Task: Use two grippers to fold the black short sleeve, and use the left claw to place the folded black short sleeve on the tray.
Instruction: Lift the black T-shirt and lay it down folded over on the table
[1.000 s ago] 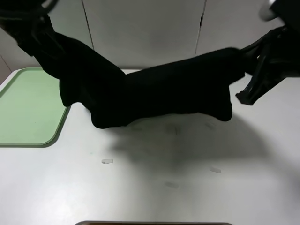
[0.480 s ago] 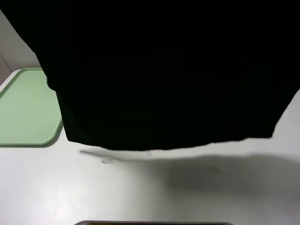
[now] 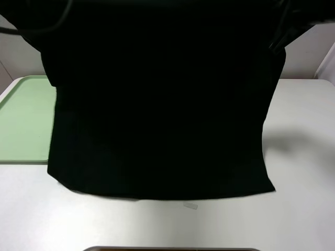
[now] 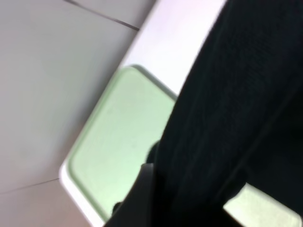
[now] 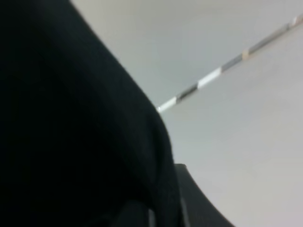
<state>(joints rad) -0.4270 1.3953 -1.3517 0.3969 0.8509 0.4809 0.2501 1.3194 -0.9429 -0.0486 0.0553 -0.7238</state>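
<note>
The black short sleeve [image 3: 157, 104] hangs spread like a curtain above the table, filling most of the exterior high view. Its lower hem reaches down near the table's front. Both grippers hold it at its upper corners, where cloth and the frame's edge hide them. In the left wrist view the black cloth [image 4: 236, 118] drapes past one dark finger [image 4: 145, 188], with the mint-green tray [image 4: 118, 137] beneath. The right wrist view shows cloth [image 5: 71, 118] beside a dark finger [image 5: 194, 203]. The tray [image 3: 21, 120] lies at the table's left edge, partly covered by the shirt.
The white table [image 3: 303, 157] shows to the right of the hanging shirt and along the front. A small scrap of clear tape [image 3: 191, 206] lies just under the hem. A dark edge [image 3: 172, 249] runs along the bottom. Pale wall panels stand behind.
The shirt went from a sagging bundle slung between the arms to a raised, spread sheet. Since half a second ago its hem has dropped lower and its right side has drawn in.
</note>
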